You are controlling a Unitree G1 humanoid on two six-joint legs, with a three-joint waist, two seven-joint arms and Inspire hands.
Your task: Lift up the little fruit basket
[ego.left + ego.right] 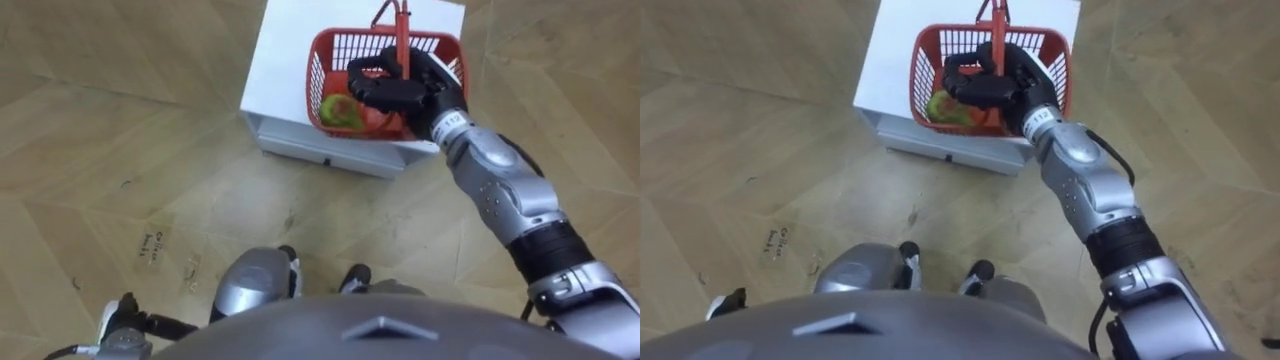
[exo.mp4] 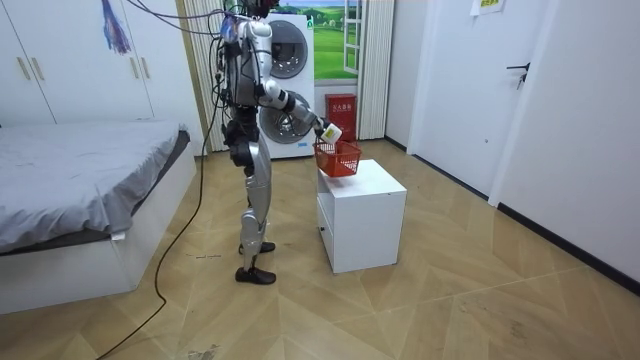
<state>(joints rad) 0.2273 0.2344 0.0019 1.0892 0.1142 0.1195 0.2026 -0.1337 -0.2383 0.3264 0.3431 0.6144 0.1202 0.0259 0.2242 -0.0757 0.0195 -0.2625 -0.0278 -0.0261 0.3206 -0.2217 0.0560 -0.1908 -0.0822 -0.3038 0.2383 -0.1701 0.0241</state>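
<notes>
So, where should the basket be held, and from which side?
By the handle, from above: it stands upright over the middle of the basket, and fruit lies inside, so a side grip is awkward. The right hand curls round it there.

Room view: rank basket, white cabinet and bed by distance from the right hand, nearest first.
1. basket: at the right hand itself, fingers curled round its handle.
2. white cabinet: directly under the basket.
3. bed: farthest, behind the robot at the room view's left.
</notes>
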